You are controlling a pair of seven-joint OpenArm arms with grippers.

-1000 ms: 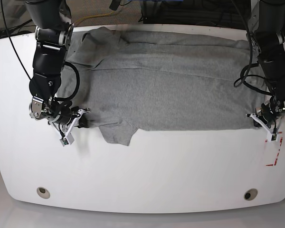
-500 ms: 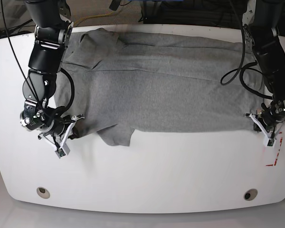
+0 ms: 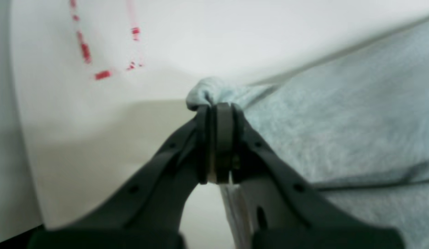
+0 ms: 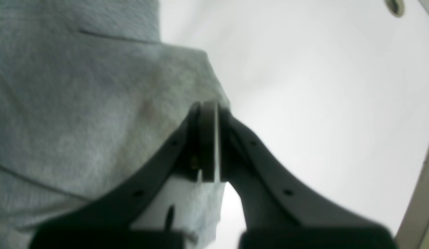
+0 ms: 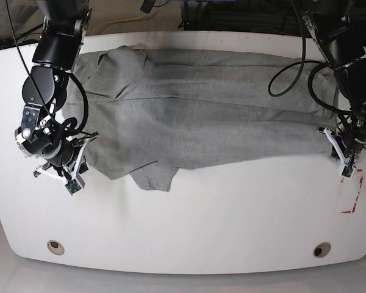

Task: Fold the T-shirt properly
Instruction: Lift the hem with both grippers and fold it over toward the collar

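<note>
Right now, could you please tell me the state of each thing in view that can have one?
T-shirt: spread across the table, partly folded lengthwise, one sleeve sticking out at its front edge.
Left gripper: shut on the T-shirt, pinching a bunched corner.
Right gripper: shut and empty, above the T-shirt's edge.
Table: white, red dashed marks near the left gripper.

— What's around me besides the job?

— A white table [image 5: 189,226], two round holes [image 5: 56,246] near its six o'clock edge, and red dashed marks [image 5: 352,200] at four o'clock. Cables [image 5: 119,23] lie beyond twelve.
</note>
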